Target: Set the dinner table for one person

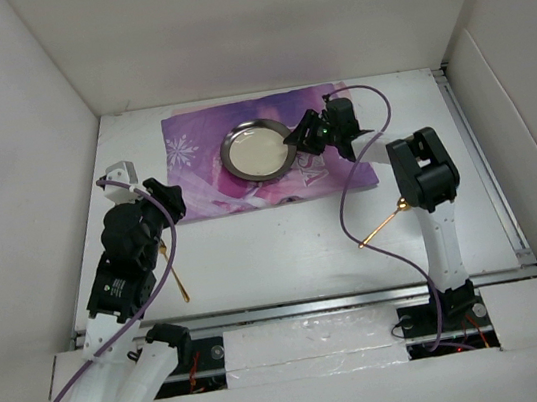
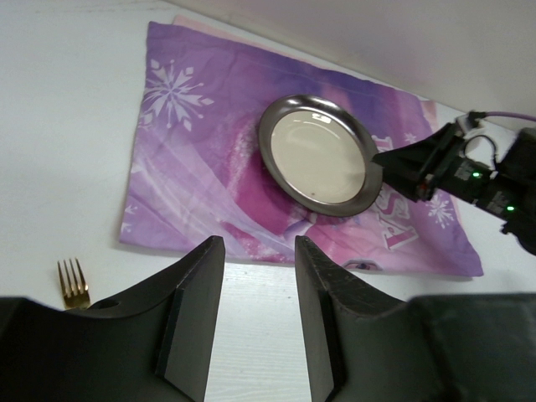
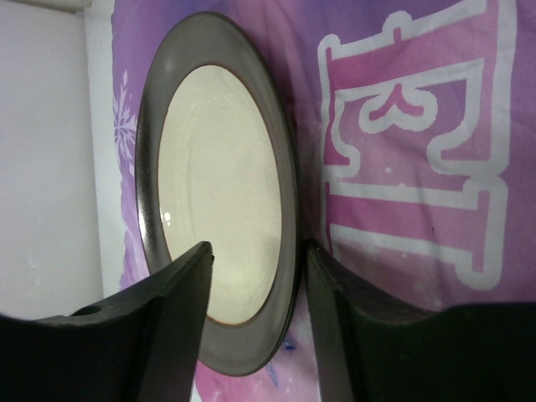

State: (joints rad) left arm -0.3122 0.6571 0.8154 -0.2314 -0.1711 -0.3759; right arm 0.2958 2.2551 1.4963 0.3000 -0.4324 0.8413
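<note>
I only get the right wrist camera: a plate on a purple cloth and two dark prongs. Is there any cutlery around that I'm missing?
Observer: Yes. A gold fork lies on the white table, off the purple mat, beside the left arm.
Operator: Just the fork?
Observer: No. A second gold utensil lies on the table by the right arm, which covers its far end.
Operator: And what is the other arm up to?
Observer: The left gripper is open and empty, above the table near the fork.
</note>
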